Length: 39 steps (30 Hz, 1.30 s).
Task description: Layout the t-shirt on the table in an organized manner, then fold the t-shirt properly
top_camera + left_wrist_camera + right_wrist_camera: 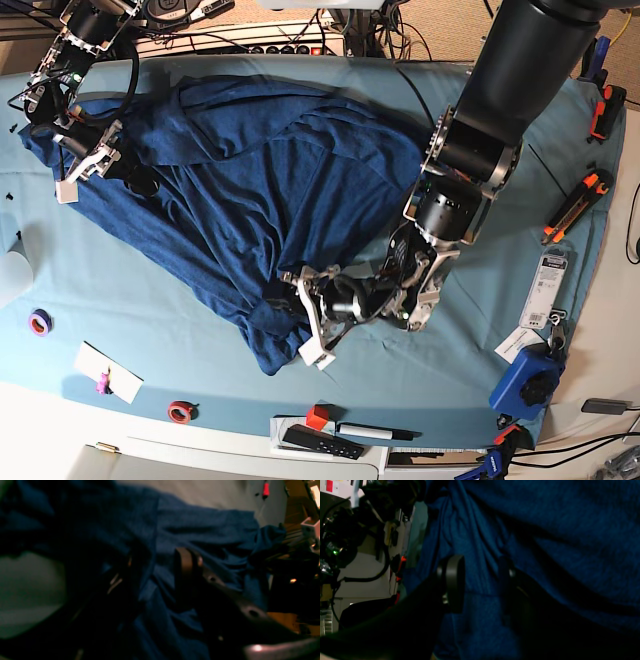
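The t-shirt (pixel 250 200) lay rumpled on the table (pixel 130 320). My left gripper (pixel 290 300) was part open over the bunched bottom edge near the front. My right gripper (pixel 480 580) was part open above the shirt at the far side.

One t-shirt (pixel 240 190) lies on one table (pixel 150 330). Two tape rolls sit near the front edge, purple (pixel 39 322) and red (pixel 180 411). One cube (pixel 317 417), one marker (pixel 375 432), two arms.
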### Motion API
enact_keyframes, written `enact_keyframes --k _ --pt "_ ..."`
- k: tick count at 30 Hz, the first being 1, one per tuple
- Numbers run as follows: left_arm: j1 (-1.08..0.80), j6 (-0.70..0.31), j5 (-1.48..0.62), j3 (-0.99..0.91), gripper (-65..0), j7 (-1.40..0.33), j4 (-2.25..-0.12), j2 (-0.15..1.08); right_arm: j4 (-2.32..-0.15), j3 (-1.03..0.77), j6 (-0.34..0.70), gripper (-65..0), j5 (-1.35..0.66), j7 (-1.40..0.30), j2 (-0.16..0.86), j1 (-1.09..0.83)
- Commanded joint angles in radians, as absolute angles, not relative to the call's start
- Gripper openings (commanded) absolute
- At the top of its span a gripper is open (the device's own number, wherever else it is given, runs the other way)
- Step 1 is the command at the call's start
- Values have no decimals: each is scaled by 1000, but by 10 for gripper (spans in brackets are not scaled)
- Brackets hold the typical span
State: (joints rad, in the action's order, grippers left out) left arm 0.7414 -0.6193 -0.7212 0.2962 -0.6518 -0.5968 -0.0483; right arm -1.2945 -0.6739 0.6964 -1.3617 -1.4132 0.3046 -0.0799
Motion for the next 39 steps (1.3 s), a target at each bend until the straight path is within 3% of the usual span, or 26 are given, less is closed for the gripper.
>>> enact_keyframes --k 1,6,16,18,21,23,25,29,35,37,39 --pt "779 -627 -709 294 -445 -606 -614 -55 -1311 -680 698 -424 -1391 -1396 324 -69" --pt "778 -626 -545 294 -362 -527 -620 -55 -1311 -680 698 -424 -1391 -1396 324 -69" --pt "778 -626 -531 294 -361 -496 -667 -56 -1311 -680 698 -424 -1391 -1396 324 -69" --pt "777 -626 -532 294 -423 -490 -667 -56 -1311 -680 698 -424 -1391 -1396 324 -69" --pt "772 -626 -535 294 -628 -486 -667 -56 -1311 -680 698 -424 -1391 -1396 324 -69" --pt "761 -626 -534 294 -650 -467 -667 -56 -1311 -680 698 -424 -1391 -1396 324 -69" --pt "751 -627 -528 294 -600 -451 -667 -56 -1311 -680 698 -424 -1391 -1396 324 -69" --pt "745 -638 -464 294 -367 -447 -667 -70 -1311 -680 698 -424 -1391 -1396 324 -69" --pt "745 -625 -448 294 -350 -443 -667 -87 -1311 -680 698 -424 -1391 -1396 324 -69" --pt "745 -614 -448 294 -400 -436 -667 -93 -1311 -680 698 -424 -1391 -1396 324 -69" --pt "745 -611 -448 294 -548 -435 -667 -97 -1311 -680 698 -424 -1391 -1396 324 -69"
